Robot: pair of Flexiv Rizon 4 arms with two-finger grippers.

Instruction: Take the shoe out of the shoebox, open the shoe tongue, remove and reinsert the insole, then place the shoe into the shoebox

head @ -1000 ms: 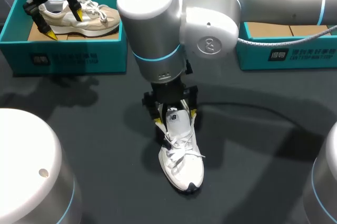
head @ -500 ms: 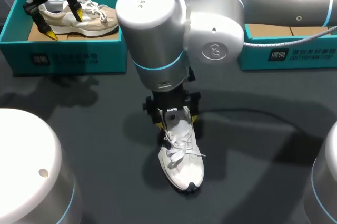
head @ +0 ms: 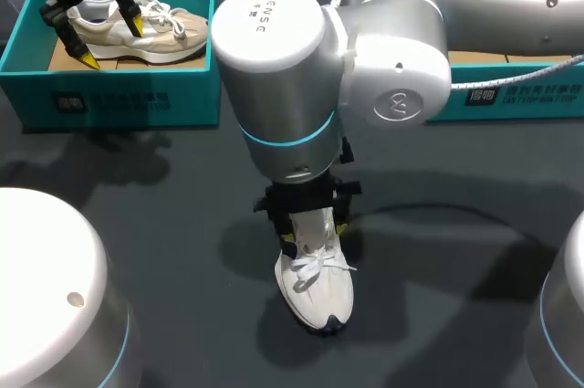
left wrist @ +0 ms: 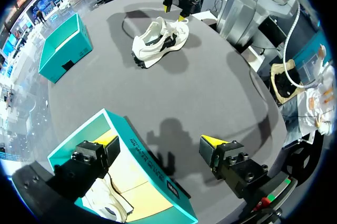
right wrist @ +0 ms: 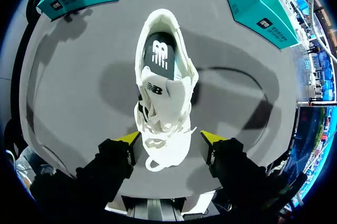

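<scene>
**Dark grey table [head: 137,214], white shoe [head: 317,288] out of its box, right tool [head: 313,231] open astride it**

The table is a dark grey surface with a teal shoebox at each far corner. The white shoe stands on its sole near the middle of the table, outside both boxes. Its toe points to the near edge and its heel to the far side.

From the right wrist view, a black insole [right wrist: 160,52] with a white mark lies inside the heel opening. The white tongue [right wrist: 158,95] rises just in front of it, above loose white laces [right wrist: 158,145].

The right tool hangs directly over the shoe. Its two yellow-tipped fingers are spread, one on each side of the laced part. A narrow gap shows between each tip and the shoe, so it grips nothing. The right arm [head: 438,5] comes in from the far right, and its large joint hides the heel from above.

The right shoebox [head: 511,96] sits behind that arm. At the far left, the left shoebox [head: 119,96] holds a beige shoe [head: 155,32] on its sole. The left tool [head: 111,41] hangs above that box with its fingers wide apart, holding nothing. It is well apart from the white shoe.
</scene>
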